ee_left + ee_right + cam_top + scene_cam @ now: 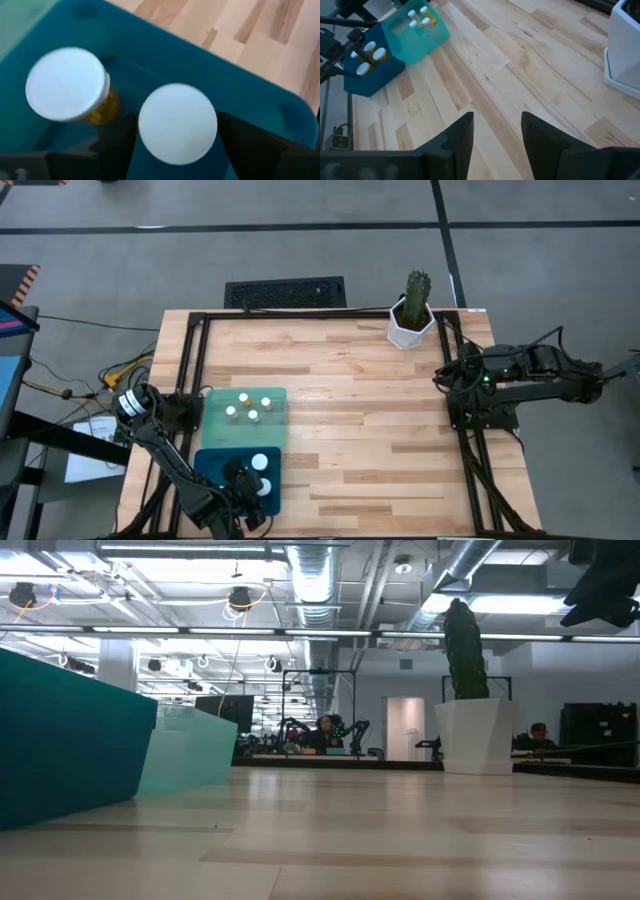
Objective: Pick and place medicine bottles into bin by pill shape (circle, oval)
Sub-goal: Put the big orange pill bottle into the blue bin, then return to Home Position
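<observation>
Floor (300,230) around the table was plain grey with dark seams crossing it; a black keyboard (285,292) sat on it just past the table's far edge, and some cables (120,370) trailed off to the left; the tabletop (370,400) itself was pale wood planks; looking level across it, the room was a big open workshop, exposed silver ducts (315,580) and pipes overhead, long ceiling light strips (540,602), a pale doorway (405,727) at the back, people seated at distant benches (325,735).
</observation>
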